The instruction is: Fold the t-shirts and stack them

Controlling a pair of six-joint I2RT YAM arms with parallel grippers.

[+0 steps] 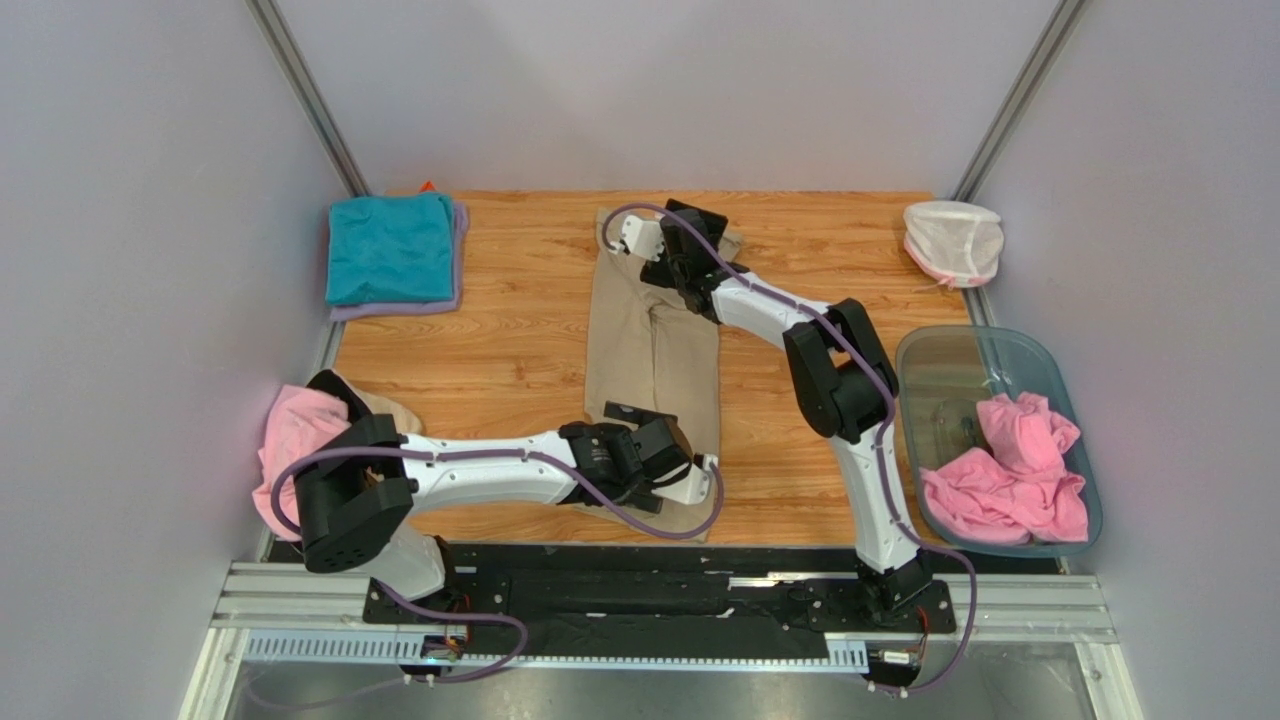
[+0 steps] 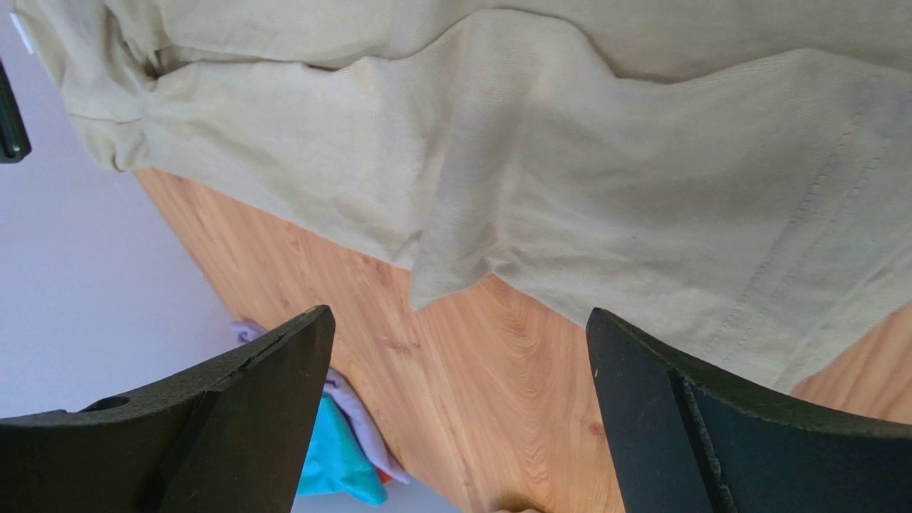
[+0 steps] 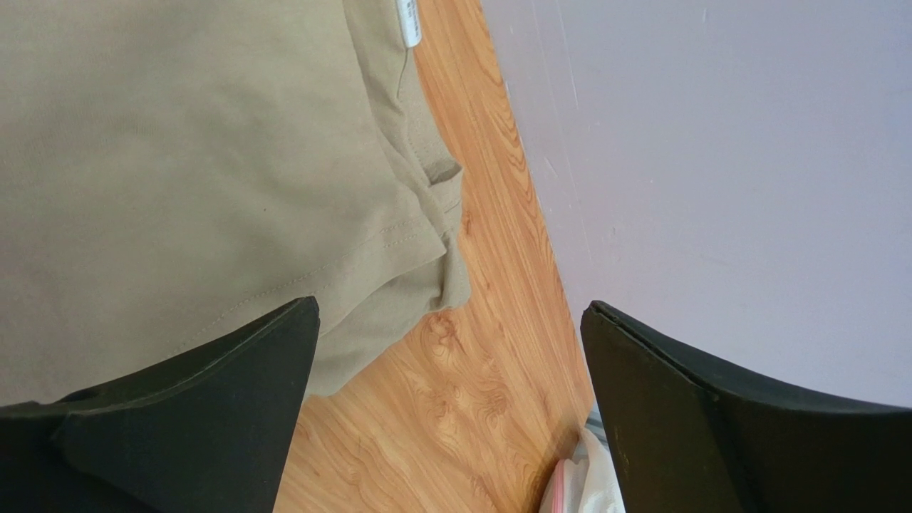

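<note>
The tan t-shirt (image 1: 657,338) is lying as a long folded strip at the centre of the table (image 1: 511,345), running from 12 to 6 o'clock. The left gripper (image 2: 458,312) is being held at its 6 o'clock end, jaws standing apart, nothing being clasped. The right gripper (image 3: 450,304) is being held at the 12 o'clock end, jaws likewise apart and empty.

A teal t-shirt (image 1: 391,248) is being carried atop a lilac t-shirt (image 1: 394,311) at 10 o'clock. One pink t-shirt (image 1: 293,428) is hanging over the table edge at 8 o'clock. More pink t-shirts (image 1: 1007,488) are lying bunched in the tub (image 1: 962,353) at 4 o'clock. A net pouch (image 1: 953,240) is sitting at 2 o'clock.
</note>
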